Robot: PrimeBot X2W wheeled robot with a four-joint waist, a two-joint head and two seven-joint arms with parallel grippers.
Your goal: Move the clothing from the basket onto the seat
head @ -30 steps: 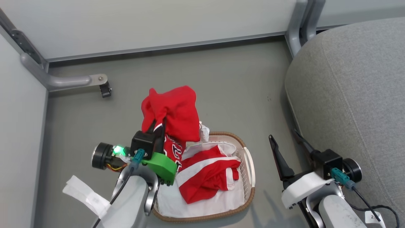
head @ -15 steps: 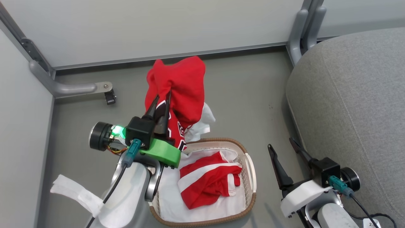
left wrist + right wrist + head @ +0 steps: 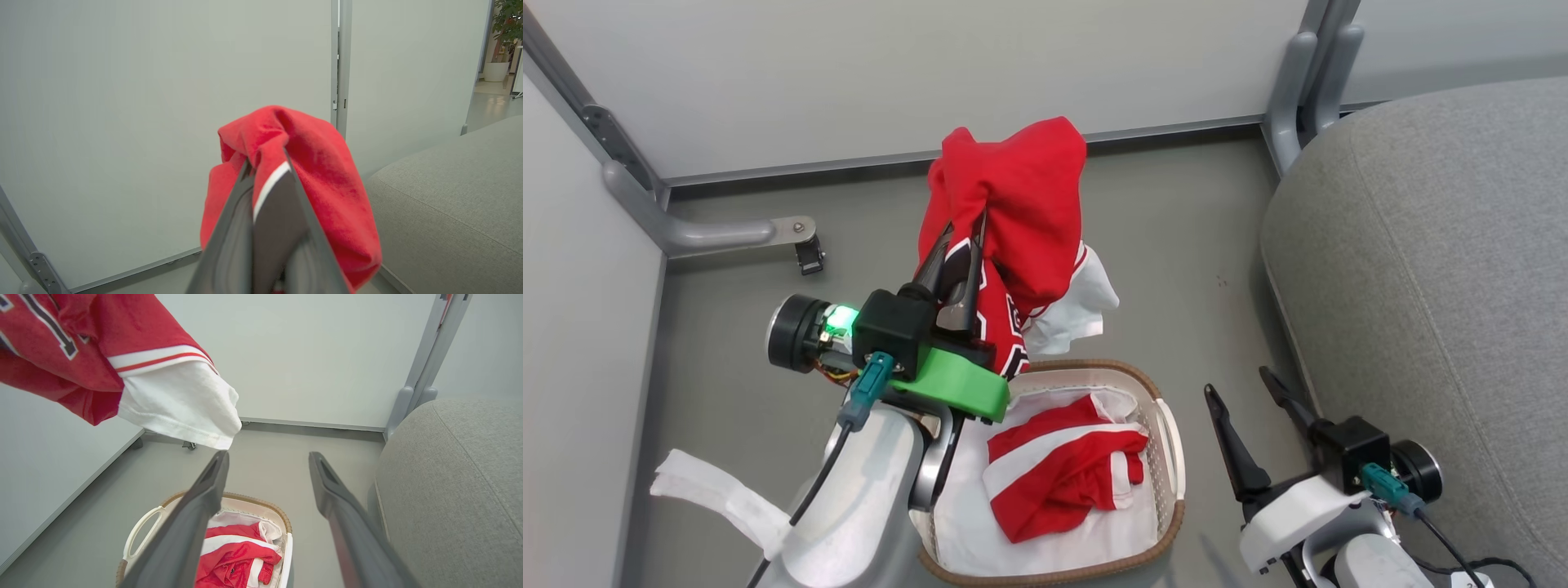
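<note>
My left gripper (image 3: 964, 220) is shut on the red numbered jersey (image 3: 1021, 204), which hangs in the air above the basket's far end. The left wrist view shows the jersey (image 3: 322, 171) draped over my closed fingers (image 3: 273, 204). Its white-trimmed sleeve (image 3: 179, 400) dangles in the right wrist view. The red garment with white stripes (image 3: 1062, 465) lies in the white basket (image 3: 1168, 433) on a white liner. My right gripper (image 3: 1245, 384) stands open and empty between basket and grey seat (image 3: 1429, 269), well above the floor.
Pale partition walls (image 3: 890, 73) close the back and left. A grey metal foot with a caster (image 3: 805, 245) sits at the back left, and a partition post (image 3: 1298, 90) stands by the seat's far corner. Grey floor (image 3: 1176, 269) lies between basket and seat.
My left gripper has lifted the jersey higher and to the right, pulling it out of the basket. The head camera shifted slightly. The right gripper stays open.
</note>
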